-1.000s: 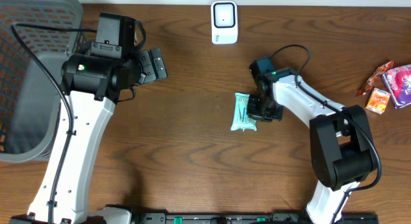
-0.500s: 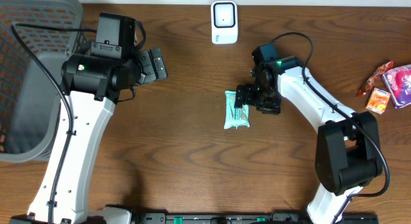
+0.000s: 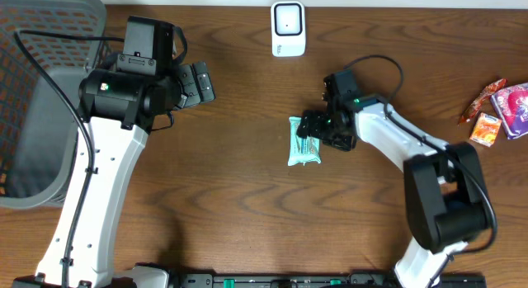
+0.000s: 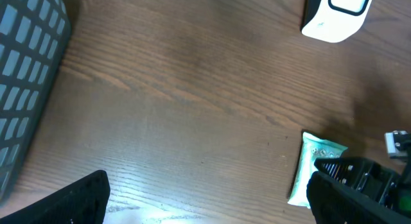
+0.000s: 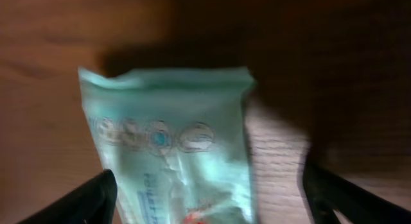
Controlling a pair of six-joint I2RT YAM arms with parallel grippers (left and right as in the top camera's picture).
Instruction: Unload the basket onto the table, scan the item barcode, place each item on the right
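On the brown table point(image 3: 231, 181), near the middle, lies the blue-green snack packet point(image 3: 304, 146). It lies flat, with one short end pointing toward the white scanner point(image 3: 288, 28), but it is well apart from it. The right gripper point(image 5: 210, 189) hangs right over the packet's top end. Its two fingers stand wide apart, one on each side of the packet, and they do not squeeze it. So the packet is not held; it rests on the wood. I cannot see a barcode on the side that faces up, and the print is blurry in the close view. The left gripper point(image 3: 200, 83) is over by the grey basket point(image 3: 41, 98). It is wide open too, with nothing in it. More snacks point(image 3: 497, 110) sit at the far right edge. I think the job is only at its start. The packet has yet to be grabbed, lifted and shown to the scanner. Nothing shows a scan done.
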